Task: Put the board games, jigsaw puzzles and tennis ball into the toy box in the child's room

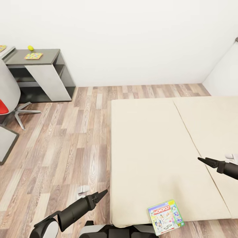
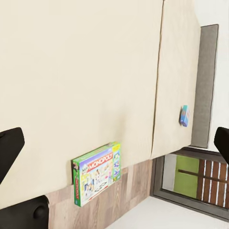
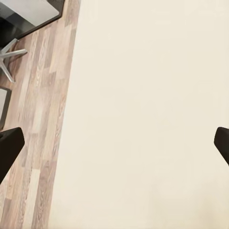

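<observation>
Monopoly board game point(image 1: 165, 217), a flat green box with colourful artwork, lies at the near edge of the wide beige mattress of the bed point(image 1: 158, 145), overhanging it slightly. A small blue game box point(image 2: 184, 116) rests near the grey headboard point(image 2: 204, 86). On the dark grey desk wing point(image 1: 49, 57) lie a many-coloured puzzle square point(image 1: 33, 56) and a yellow-green tennis ball point(image 1: 30, 48). Left gripper point(image 1: 100, 195) hangs beside the bed over the wood floor point(image 1: 66, 145), right gripper point(image 1: 206, 161) above the mattress; both stand spread wide, empty.

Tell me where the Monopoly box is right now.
The Monopoly box lies flat on the bed at its near edge, low in the head view and overhanging the mattress slightly, between the two grippers and touched by neither.
</observation>
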